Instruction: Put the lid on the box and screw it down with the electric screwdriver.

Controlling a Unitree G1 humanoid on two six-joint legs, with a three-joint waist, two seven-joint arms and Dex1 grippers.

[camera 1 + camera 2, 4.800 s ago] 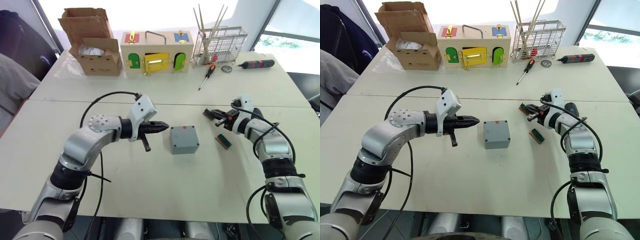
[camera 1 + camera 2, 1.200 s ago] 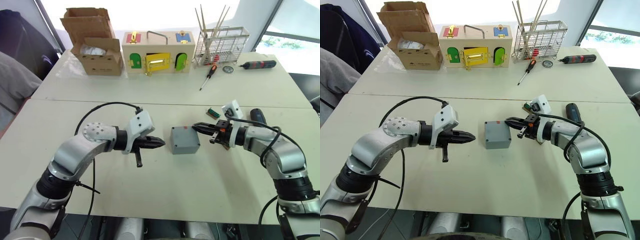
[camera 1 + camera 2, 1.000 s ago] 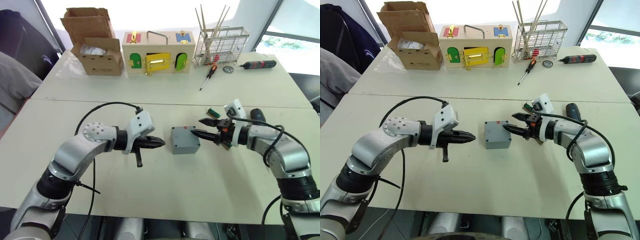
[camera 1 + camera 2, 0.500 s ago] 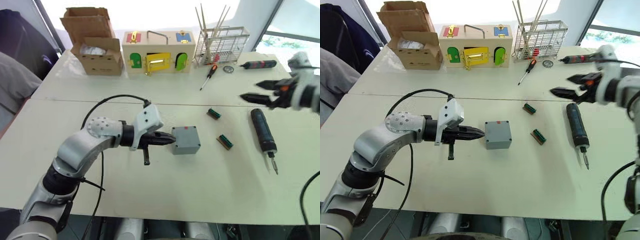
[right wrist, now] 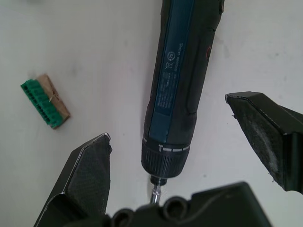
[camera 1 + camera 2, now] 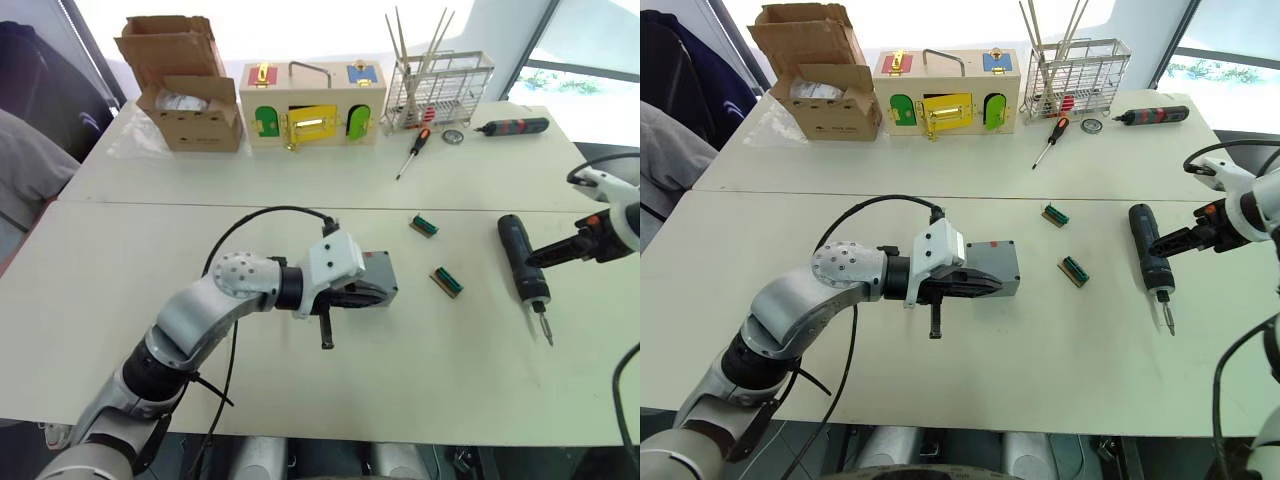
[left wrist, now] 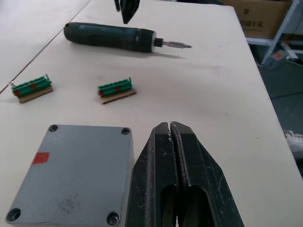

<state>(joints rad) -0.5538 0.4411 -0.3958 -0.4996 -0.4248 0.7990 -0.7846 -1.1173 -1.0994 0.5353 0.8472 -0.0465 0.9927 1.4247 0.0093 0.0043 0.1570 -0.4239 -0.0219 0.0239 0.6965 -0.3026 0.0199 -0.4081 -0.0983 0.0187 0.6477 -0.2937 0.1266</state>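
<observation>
Pale table (image 6: pixel 300 390) bears the box (image 7: pixel 71 172) and electric screwdriver (image 5: pixel 182 90).

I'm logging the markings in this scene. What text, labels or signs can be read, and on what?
Electric screwdriver: white print and a round mark run along its label, too blurred to read.
Box: a plain red square sticker, with no text visible.
Cardboard box: dark print on its front, too small to read.
Carton at the far edge of the left wrist view: dark lettering, too blurred to read.

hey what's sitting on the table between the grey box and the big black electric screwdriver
Two small green terminal blocks: one roughly midway between the box and the electric screwdriver, the other farther back. The head views show it; otherwise bare table.
</observation>
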